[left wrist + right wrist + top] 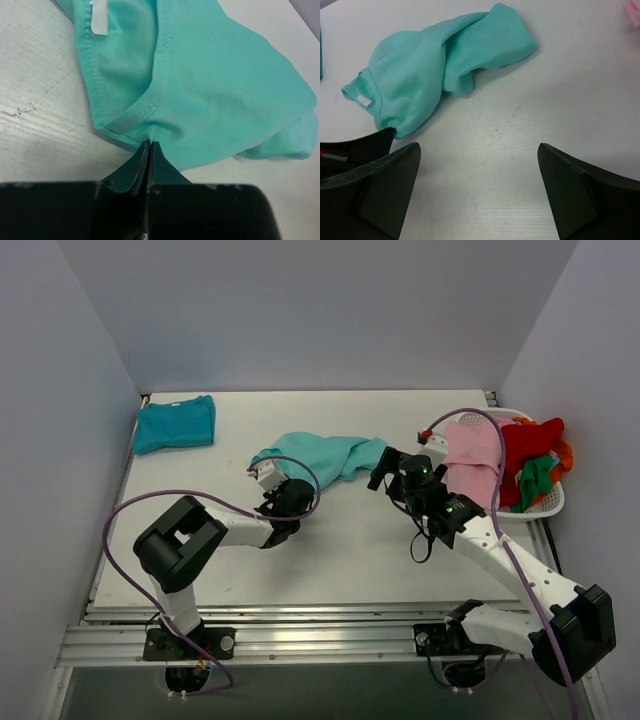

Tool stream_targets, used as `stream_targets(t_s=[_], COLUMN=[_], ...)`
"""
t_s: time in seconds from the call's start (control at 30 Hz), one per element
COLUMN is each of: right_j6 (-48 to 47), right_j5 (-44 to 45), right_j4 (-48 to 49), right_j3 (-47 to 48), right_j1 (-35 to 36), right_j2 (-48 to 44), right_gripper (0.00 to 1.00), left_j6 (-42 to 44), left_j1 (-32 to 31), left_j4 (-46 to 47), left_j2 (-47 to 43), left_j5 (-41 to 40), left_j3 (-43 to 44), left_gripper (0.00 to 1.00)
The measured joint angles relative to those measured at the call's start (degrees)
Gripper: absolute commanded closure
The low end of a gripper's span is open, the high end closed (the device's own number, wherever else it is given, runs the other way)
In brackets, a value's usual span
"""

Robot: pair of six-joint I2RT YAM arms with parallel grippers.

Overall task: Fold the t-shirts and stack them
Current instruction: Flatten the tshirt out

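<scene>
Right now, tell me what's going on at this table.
The left tool is shut on a hem of the light turquoise shirt, which lies crumpled in the middle, not yet folded. The right tool is open over the bare table beside the shirt's other end, holding nothing. The darker teal shirt looks folded and lies at the far left corner. A basket of pink, red and green clothes sits at the right edge.
</scene>
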Motion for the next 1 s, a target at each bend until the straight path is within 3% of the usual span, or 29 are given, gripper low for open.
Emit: stream_targets(t_s=[0.37, 0.5, 0.67, 0.83, 1.0], right_j6=[0.3, 0.7, 0.9, 1.4, 2.7], right_j5=[0.3, 1.1, 1.8, 1.9, 2.1], right_j4=[1.6, 1.6, 1.5, 1.6, 2.5], right_j3=[-0.2, -0.2, -0.3, -0.5, -1.2], right_j1=[1.7, 1.7, 1.7, 2.2, 3.3], right_j2=[0.0, 0.0, -0.3, -0.7, 0.2], right_gripper=[0.03, 0.04, 0.04, 0.04, 0.04], left_j6=[7.9, 14.5, 22.9, 28.3, 31.9], left_j1=[0.0, -0.2, -1.1, -0.1, 1.5], left_j4=[-1.2, -8.2, -17.0, -19.4, -21.6], left_j2=[-1.0, -5.6, -16.4, -33.4, -40.4], left_j5=[1.6, 3.1, 3.3, 0.8, -4.1], left_j3=[0.0, 3.7, 13.2, 13.9, 13.8], left_gripper=[0.98, 0.98, 0.98, 0.98, 0.98])
